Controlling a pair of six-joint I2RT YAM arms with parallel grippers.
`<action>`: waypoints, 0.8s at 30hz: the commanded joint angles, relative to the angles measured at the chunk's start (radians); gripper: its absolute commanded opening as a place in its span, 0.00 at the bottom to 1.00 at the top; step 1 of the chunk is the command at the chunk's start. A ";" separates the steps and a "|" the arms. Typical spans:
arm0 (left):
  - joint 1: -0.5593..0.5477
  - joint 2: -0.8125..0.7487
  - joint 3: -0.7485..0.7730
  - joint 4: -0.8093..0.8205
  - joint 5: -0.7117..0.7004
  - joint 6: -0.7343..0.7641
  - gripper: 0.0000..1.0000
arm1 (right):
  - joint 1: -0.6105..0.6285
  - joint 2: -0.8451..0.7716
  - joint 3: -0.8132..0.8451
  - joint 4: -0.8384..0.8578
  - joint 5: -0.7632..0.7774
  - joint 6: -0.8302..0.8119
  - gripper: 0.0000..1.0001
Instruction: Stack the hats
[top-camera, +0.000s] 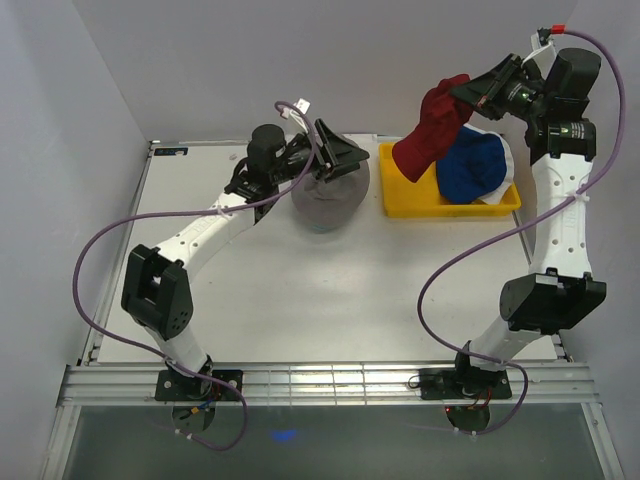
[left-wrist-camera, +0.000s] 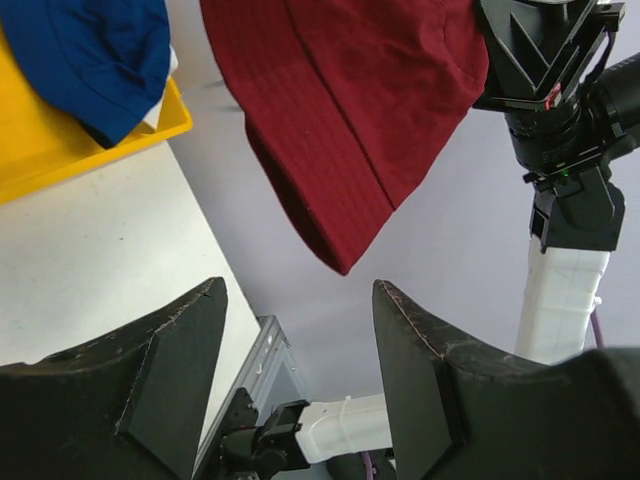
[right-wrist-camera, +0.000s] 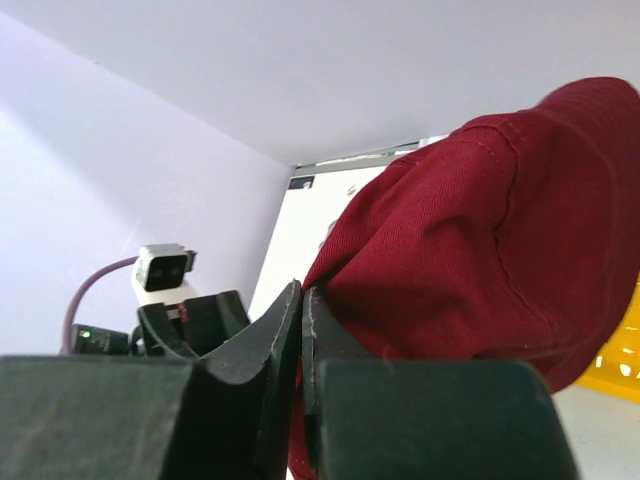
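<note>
The right pincer (top-camera: 468, 95) is shut tight on the dark red hat (top-camera: 430, 130). It holds the hat by its edge, high up at the far right. The hat hangs down from the pincer, and its low end is over the far left part of the yellow tray (top-camera: 400, 208). In the right wrist view the pincer (right-wrist-camera: 300, 295) is pressed together, with red cloth (right-wrist-camera: 480, 240) pinched in it.

The tray sits on the tabletop (top-camera: 300, 290) at the far right. A blue hat (top-camera: 470, 165) lies in the tray. A white hat (top-camera: 503, 187) peeks out from under it on the right side.

A grey hat (top-camera: 325, 205) lies on the tabletop in the far middle, just to the left of the tray. The left pincer (top-camera: 340, 160) is high in the air above this grey hat. It does not touch the hat.

In the left wrist view the left pincer (left-wrist-camera: 298, 300) is wide open. Its two black fingers (left-wrist-camera: 160, 380) stand well apart and there is nothing between them. This view looks to the right. It shows the red hat (left-wrist-camera: 350, 110) hanging in the air, and the blue hat (left-wrist-camera: 90, 55) in the tray (left-wrist-camera: 60, 160).
</note>
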 joint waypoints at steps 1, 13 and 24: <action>-0.031 0.006 0.034 0.090 -0.055 -0.066 0.70 | 0.005 -0.062 -0.021 0.115 -0.088 0.069 0.08; -0.095 0.074 0.016 0.267 -0.132 -0.278 0.71 | 0.040 -0.115 -0.076 0.157 -0.138 0.120 0.08; -0.109 0.118 0.045 0.320 -0.165 -0.353 0.70 | 0.086 -0.105 -0.076 0.170 -0.146 0.134 0.08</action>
